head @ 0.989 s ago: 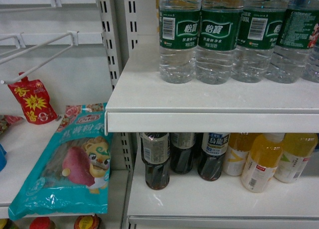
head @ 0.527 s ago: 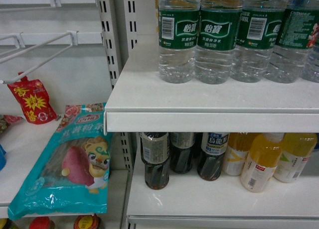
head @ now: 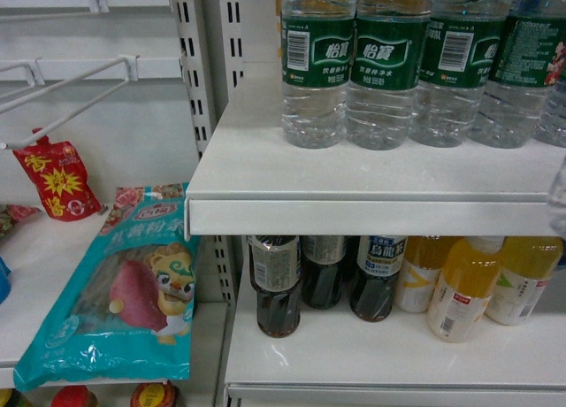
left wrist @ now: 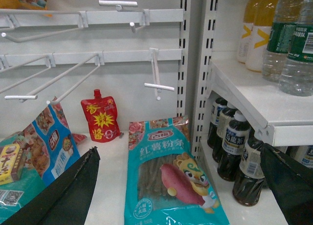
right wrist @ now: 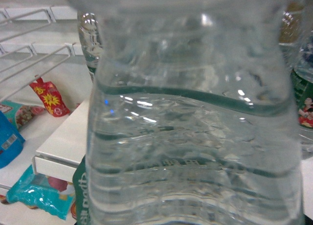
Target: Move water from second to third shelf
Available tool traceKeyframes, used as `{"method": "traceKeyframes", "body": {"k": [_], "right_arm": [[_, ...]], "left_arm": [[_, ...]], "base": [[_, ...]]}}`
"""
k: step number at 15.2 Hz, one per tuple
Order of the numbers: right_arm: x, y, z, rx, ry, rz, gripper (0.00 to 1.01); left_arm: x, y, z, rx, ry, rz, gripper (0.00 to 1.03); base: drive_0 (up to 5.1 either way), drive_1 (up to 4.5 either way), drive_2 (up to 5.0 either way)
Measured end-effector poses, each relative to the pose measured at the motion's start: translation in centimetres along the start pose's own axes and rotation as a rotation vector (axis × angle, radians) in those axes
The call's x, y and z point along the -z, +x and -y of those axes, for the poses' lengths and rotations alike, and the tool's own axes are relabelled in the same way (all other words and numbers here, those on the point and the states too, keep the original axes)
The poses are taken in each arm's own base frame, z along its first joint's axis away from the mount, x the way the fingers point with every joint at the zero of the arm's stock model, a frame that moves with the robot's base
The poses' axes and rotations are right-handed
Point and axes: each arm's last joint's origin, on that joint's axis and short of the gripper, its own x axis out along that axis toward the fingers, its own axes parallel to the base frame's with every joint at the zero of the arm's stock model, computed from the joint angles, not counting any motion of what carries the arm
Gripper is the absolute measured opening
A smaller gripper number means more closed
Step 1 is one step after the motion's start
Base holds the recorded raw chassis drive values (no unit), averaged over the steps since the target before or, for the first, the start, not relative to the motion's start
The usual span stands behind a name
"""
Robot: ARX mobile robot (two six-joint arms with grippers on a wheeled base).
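Right wrist view is basically all water bottle [right wrist: 195, 137], clear ribbed plastic jammed against the lens, so I can't tell what my right fingers are doing. Head view catches just its blurry edge [head: 558, 195] by the shelf [head: 371, 214]. My left fingers [left wrist: 73, 191] are spread wide, holding nothing.

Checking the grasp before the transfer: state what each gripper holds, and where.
Right: a water bottle fills its wrist view, but no fingers show, so the hold cannot be confirmed. Left gripper: open, holding nothing.

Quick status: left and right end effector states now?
Left end effector: open, empty.
Right end effector: not visible; water bottle fills its wrist camera, so likely held, but grip cannot be confirmed.
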Motion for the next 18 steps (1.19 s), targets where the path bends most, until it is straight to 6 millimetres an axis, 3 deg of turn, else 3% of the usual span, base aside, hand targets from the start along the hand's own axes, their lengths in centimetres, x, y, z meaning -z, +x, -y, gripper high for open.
{"method": "traceKeyframes", "body": {"k": [8,18], "right_arm": [[0.4,7.4,0.6,0.050,0.012,-0.037,0.43],[-0.3,11.9,1.0,0.088,0.018,-0.043,0.43]], "left_arm": [[0.0,0.0,0.0,0.000,0.000,0.000,0.98],[0.0,0.0,0.0,0.000,0.000,0.000,0.98]], "base": [[0.0,0.00,0.0],[0.0,0.00,0.0]]}}
